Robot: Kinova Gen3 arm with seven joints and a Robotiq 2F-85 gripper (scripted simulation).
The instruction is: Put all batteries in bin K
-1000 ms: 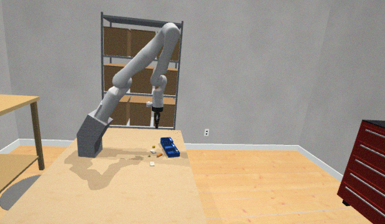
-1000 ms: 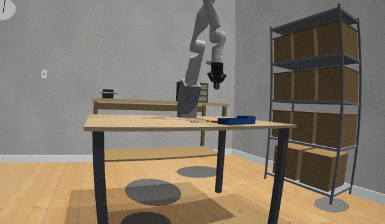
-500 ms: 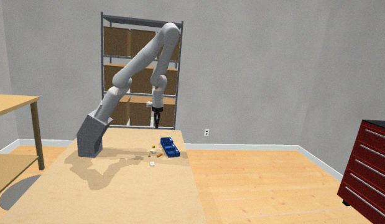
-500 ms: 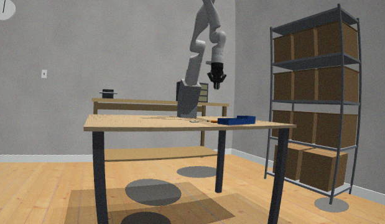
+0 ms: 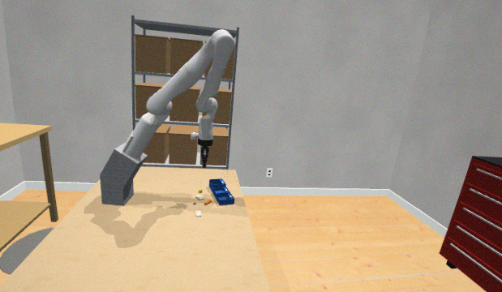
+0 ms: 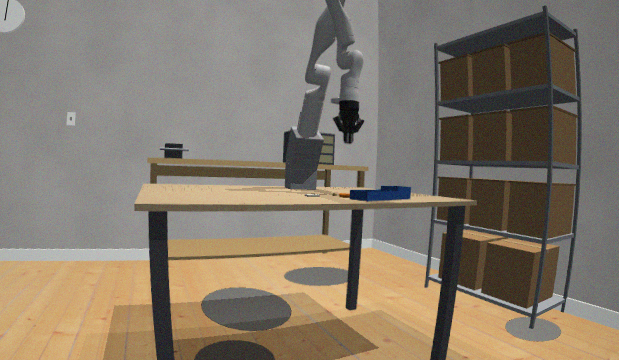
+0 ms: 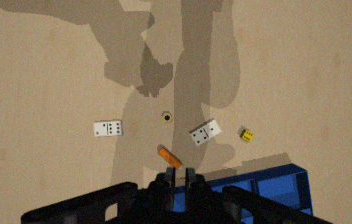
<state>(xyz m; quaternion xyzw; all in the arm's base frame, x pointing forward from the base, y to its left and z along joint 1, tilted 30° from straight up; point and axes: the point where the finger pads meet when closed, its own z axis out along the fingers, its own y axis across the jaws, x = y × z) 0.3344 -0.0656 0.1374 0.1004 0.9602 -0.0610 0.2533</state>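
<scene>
My gripper (image 5: 203, 162) hangs high above the table, over the near end of the blue row of bins (image 5: 221, 191). Its fingers are shut with a narrow gap, and nothing shows between them. An orange battery (image 7: 169, 157) lies on the table just beside the bins (image 7: 257, 192); it also shows in the top view (image 5: 208, 202). A small dark round piece with a yellow rim (image 7: 167, 117) lies farther out; I cannot tell what it is. No letter marks on the bins can be read.
Two white dominoes (image 7: 108, 128) (image 7: 205, 132) and a yellow die (image 7: 247, 135) lie on the table near the battery. The arm's grey base (image 5: 117, 178) stands at the table's back left. A shelf with boxes (image 6: 504, 160) stands beyond the table.
</scene>
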